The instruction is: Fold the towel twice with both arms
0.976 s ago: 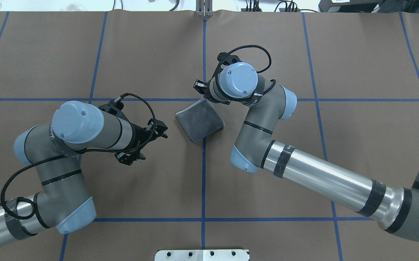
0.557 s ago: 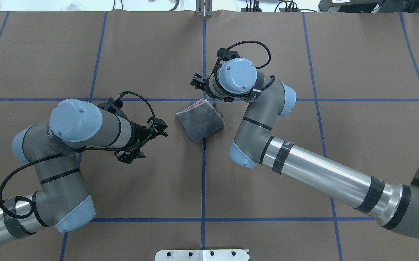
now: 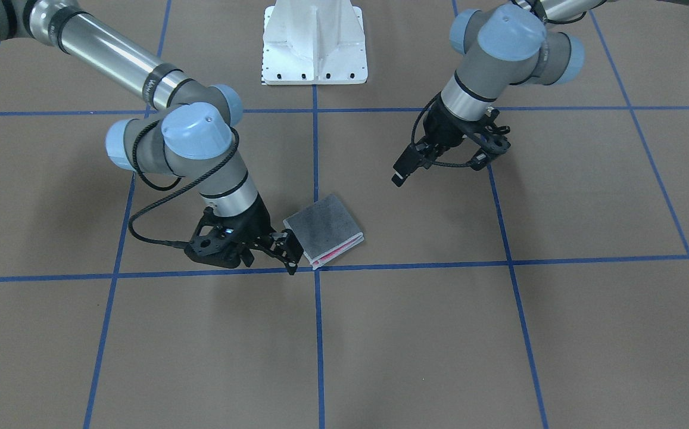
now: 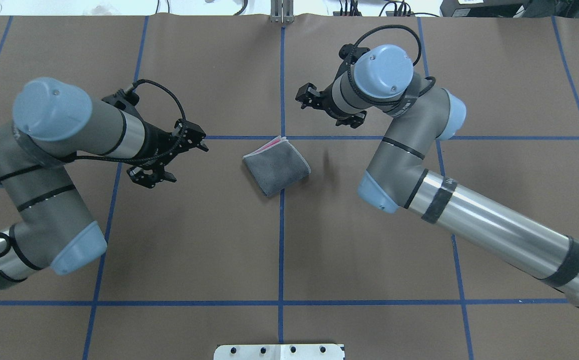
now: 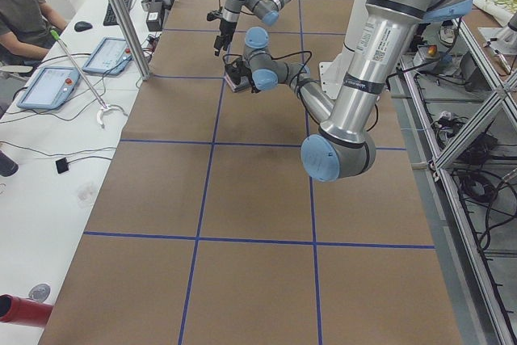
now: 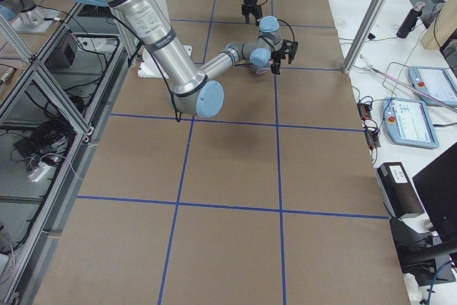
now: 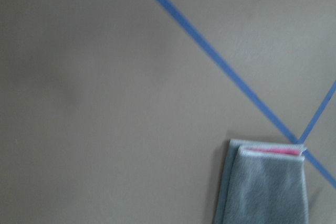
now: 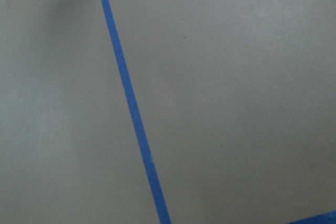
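Observation:
The towel (image 4: 276, 167) lies folded on the brown table near the centre line, dark grey face up, with a pink sliver at its far corner. It also shows in the front-facing view (image 3: 325, 229) and the left wrist view (image 7: 268, 187). My left gripper (image 4: 185, 161) is open and empty, well to the left of the towel, and also shows in the front-facing view (image 3: 448, 161). My right gripper (image 4: 325, 110) is open and empty, beyond the towel's far right corner. The front-facing view shows the right gripper (image 3: 289, 255) close beside the towel's corner, holding nothing.
Blue tape lines (image 4: 281, 240) divide the brown table cover into squares. The white pedestal base (image 3: 314, 53) stands at the robot's side of the table. An operator's desk with tablets (image 5: 48, 86) runs along the far side of the table.
The right gripper has left the towel's far corner and moved up and a little to the right. The left arm has drawn back to the left. The towel stays folded, with pink now showing at its far corner.

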Controlling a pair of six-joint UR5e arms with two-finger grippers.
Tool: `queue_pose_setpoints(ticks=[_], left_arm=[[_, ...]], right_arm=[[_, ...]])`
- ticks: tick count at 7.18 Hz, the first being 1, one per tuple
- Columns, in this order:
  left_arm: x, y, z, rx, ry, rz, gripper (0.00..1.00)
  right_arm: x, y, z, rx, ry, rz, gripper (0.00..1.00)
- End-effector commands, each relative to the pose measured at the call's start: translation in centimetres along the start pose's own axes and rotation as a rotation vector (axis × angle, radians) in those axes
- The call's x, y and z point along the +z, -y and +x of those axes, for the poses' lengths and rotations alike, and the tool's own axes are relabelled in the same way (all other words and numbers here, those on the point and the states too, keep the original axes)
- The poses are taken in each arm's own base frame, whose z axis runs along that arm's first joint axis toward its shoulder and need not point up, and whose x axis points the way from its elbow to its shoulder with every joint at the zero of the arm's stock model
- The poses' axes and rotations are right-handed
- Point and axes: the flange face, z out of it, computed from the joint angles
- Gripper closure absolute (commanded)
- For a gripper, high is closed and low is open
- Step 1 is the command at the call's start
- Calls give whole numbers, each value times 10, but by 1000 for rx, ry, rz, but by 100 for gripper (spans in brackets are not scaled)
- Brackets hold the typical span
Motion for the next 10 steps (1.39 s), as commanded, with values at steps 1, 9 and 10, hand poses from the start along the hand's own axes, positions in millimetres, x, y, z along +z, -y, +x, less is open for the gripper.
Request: queue_pose_setpoints(ticks=[1,9,10], left_arm=[[-43,64,-41,165,27,24,1],[-178,264,-301,868,476,-69,0],[-187,277,-307,844,475,-85,0]], right_arm=[[-68,43,81,-65,-53,-32,0],[-222,159,463,-447,-227,-217,0],[-234,161,487,-473,-239,-257,0]])
